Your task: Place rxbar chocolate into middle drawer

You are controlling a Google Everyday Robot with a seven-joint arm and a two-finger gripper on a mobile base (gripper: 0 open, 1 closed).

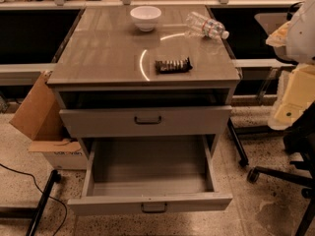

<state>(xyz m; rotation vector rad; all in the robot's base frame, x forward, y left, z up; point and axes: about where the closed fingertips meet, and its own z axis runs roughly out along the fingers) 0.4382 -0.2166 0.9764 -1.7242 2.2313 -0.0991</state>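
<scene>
Partly in the camera's view, the gripper was open. The rxbar chocolate (173, 65) lay flat near the cabinet top's (98, 58) front edge, well apart from the white bowl (145, 17) and toppled bottle (206, 27). Below, the middle drawer (108, 204) stood pulled out.

I see the dark-wrapped rxbar chocolate (173, 65) lying flat on the cabinet top (98, 53). The grey middle drawer (123, 203) stands pulled open below it. My gripper is partly in view.

A grey metal cabinet (98, 53) stands on a speckled pale stone floor (261, 213). A brown open cardboard box (35, 109) is at its left, a black wheeled office chair (290, 173) at the right.
</scene>
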